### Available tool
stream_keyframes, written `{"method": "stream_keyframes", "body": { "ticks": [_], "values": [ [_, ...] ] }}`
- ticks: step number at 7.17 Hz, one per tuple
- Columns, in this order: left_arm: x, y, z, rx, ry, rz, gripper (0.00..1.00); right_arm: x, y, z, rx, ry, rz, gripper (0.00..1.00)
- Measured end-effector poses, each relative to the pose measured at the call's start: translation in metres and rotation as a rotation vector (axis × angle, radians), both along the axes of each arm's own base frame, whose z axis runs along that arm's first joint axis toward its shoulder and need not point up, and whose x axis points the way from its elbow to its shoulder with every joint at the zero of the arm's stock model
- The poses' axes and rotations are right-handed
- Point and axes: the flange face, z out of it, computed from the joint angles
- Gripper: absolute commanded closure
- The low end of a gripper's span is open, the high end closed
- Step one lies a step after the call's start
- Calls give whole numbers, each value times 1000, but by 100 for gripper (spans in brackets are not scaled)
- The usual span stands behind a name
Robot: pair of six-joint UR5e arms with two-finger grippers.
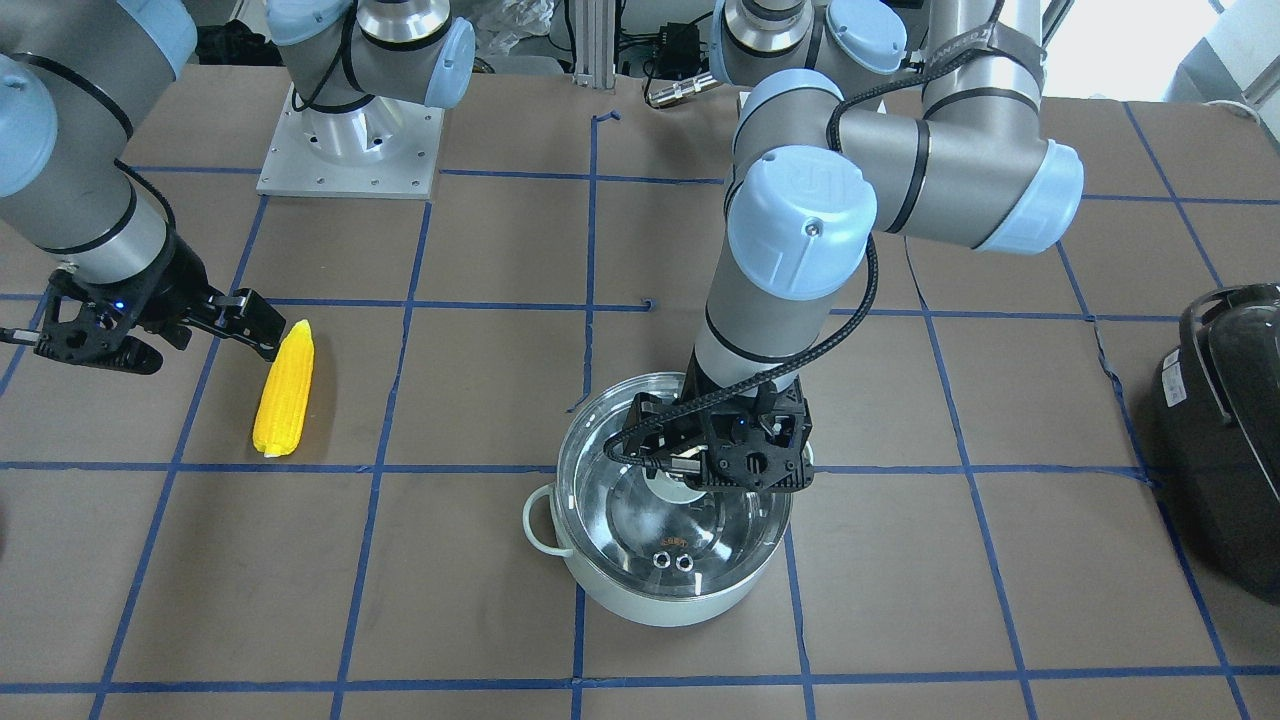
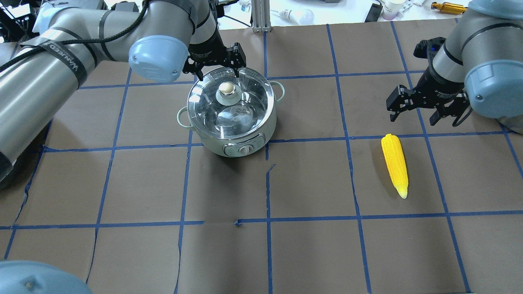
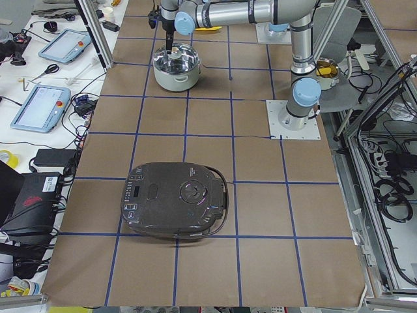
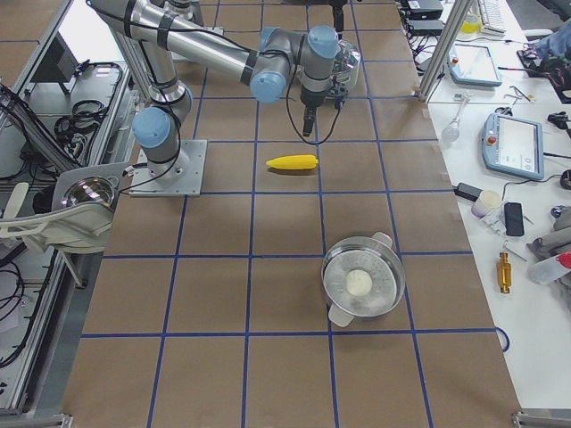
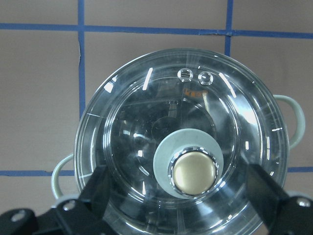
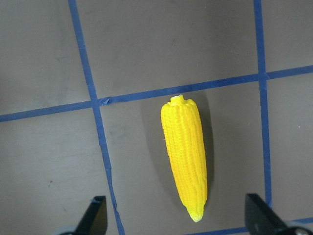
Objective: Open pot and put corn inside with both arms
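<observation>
Left gripper [image 2: 219,76] is hanging wide open with nothing in it. Its black fingers [image 5: 98,193] are straddling the brass-topped knob [image 5: 194,172], which is sitting between and just below them, with no contact that I can see. Makes sense: it's lining up so one squeeze pinches the knob from both sides. That knob is topping the round glass lid [image 2: 204,110], which is sitting flat on the round pale mint-green pot with the shiny steel inside [image 2: 261,139]. The pot is directly under the hand, so it isn't opened yet.

Right gripper [image 2: 412,119] is doing the same deal: spread wide, carrying nothing, hovering above the bright yellow tapered corn cob [image 2: 395,163] and clearly off it. In its wrist view the cob is running lengthwise between the fingers, so they'd be closing across its thickness, not end to end. I'm guessing that's why the wrist is turned that way. The cob is lying flat on the brown paper-covered table with the blue tape grid [image 2: 310,183], well apart from the pot, which is off toward the left hand.

My read: both arms are staging so the lid goes up first and the corn drops in after. The lid is only getting held by a small knob, so a centred grip matters. A black oval appliance with a handle [image 3: 176,199] is sitting far out past the left hand, not in play.
</observation>
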Motion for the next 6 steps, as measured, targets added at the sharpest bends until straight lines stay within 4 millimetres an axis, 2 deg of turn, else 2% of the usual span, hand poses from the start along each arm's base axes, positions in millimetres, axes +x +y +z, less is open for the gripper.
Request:
{"method": "stream_keyframes", "body": {
  "ticks": [3,5,6],
  "values": [
    [-13,-2,-26,37,-8,-17,7,-6,5,-55,14,-11,-2,0],
    [-18,0,-30,45,-7,-19,12,-4,16,-93,-2,-4,-2,0],
    [-18,1,-30,48,-6,-20,27,-3,18,-110,-5,-4,-3,0]
  ]
}}
